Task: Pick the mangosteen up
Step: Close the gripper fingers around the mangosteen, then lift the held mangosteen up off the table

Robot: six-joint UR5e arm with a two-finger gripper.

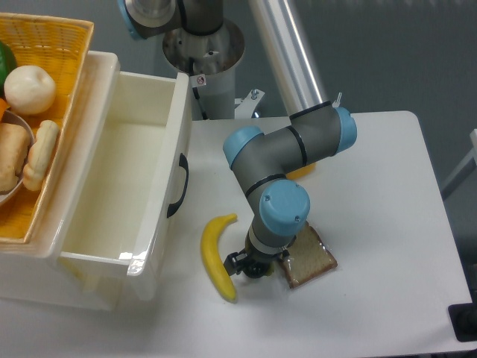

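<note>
My gripper point(249, 266) points straight down at the table between the yellow banana point(215, 257) and the brown bread slice point(313, 259). The blue and grey wrist covers most of it, and only black finger parts point(234, 263) stick out on its left. The mangosteen is hidden. A dark mass sits under the wrist, and I cannot separate any fruit from the black fingers there. Whether the jaws are open or closed on anything does not show.
A large white bin point(127, 186) with a black handle stands open at the left. A woven basket point(52, 45) with food rests on its far left edge. A bit of something orange-yellow point(302, 171) peeks out behind the forearm. The robot base point(203, 52) stands at the back.
</note>
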